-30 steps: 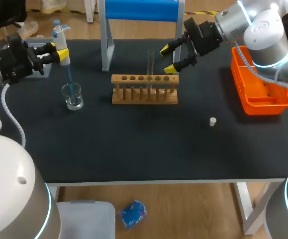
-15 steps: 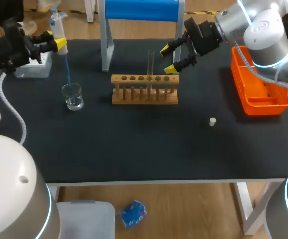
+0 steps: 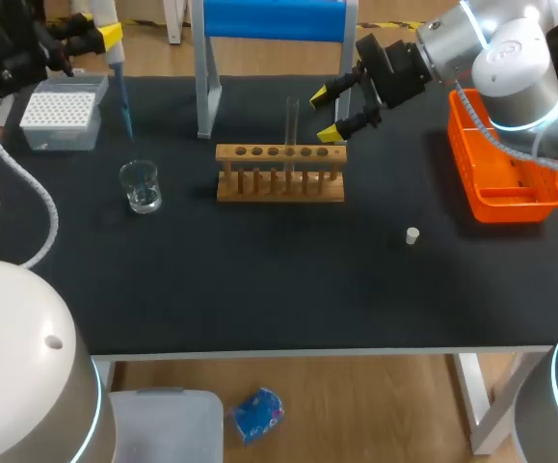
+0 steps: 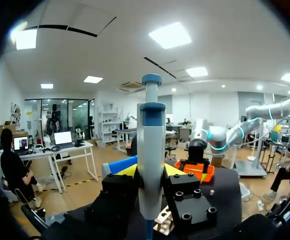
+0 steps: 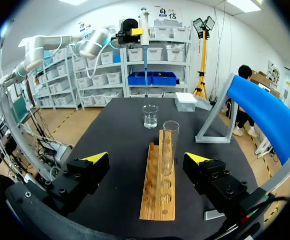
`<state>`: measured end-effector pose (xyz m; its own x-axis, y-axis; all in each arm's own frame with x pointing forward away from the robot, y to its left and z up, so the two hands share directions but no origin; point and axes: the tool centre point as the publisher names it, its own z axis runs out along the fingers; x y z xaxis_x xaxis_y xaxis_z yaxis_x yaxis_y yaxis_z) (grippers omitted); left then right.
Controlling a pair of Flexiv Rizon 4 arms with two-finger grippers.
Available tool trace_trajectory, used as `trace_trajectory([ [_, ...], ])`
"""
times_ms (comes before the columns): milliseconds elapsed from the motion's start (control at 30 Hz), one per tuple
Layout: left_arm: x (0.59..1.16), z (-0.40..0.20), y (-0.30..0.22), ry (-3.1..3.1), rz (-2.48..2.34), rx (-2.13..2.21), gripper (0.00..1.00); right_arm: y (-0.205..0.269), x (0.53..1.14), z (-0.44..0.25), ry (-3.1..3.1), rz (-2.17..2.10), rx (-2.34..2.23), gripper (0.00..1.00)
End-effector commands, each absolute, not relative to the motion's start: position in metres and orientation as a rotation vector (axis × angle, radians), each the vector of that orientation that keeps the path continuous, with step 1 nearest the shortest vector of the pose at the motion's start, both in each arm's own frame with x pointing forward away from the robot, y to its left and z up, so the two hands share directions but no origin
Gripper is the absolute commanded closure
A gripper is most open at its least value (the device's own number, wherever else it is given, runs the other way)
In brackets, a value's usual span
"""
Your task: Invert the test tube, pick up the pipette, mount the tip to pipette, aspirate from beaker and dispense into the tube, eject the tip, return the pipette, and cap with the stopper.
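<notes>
Lying nearest the front edge, the white stopper (image 3: 411, 235) has not shifted (capping comes last). Further in, the glass beaker (image 3: 141, 186) now stands alone: the blue tip (image 3: 124, 101) that dipped into it a second ago has been drawn up and out. Aspiration looks done, and the carry to the test tube (image 3: 292, 118), upright in the wooden rack (image 3: 279, 174), is likely next. The right gripper (image 3: 324, 114) waits open, the tube untouched just ahead between its spread fingers. Farthest back, the left gripper (image 4: 151, 172) clamps the pipette (image 3: 115, 53) upright, raised high beside the tip box (image 3: 62, 111).
</notes>
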<state>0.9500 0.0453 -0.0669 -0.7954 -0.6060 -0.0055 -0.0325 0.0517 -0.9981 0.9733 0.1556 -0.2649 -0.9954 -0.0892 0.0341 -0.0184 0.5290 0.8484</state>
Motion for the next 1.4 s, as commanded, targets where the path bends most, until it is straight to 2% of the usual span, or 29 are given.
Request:
trace_trajectory([
  [33,0.946,-0.060,0.043,1.904,-1.781,-0.651,1.00,0.156,0.974,-0.265,-2.683,-1.485,0.095,0.00],
  [367,0.937,-0.033,0.011,1.941,-1.814,-0.553,1.00,0.156,0.974,-0.265,-2.683,-1.485,0.095,0.00],
  [1033,0.956,0.015,-0.138,2.153,-1.987,-0.102,1.00,0.156,0.974,-0.265,-2.683,-1.485,0.095,0.00],
  [1400,0.977,0.014,-0.184,2.181,-2.074,0.005,1.00,0.156,0.974,-0.265,-2.683,-1.485,0.095,0.00],
])
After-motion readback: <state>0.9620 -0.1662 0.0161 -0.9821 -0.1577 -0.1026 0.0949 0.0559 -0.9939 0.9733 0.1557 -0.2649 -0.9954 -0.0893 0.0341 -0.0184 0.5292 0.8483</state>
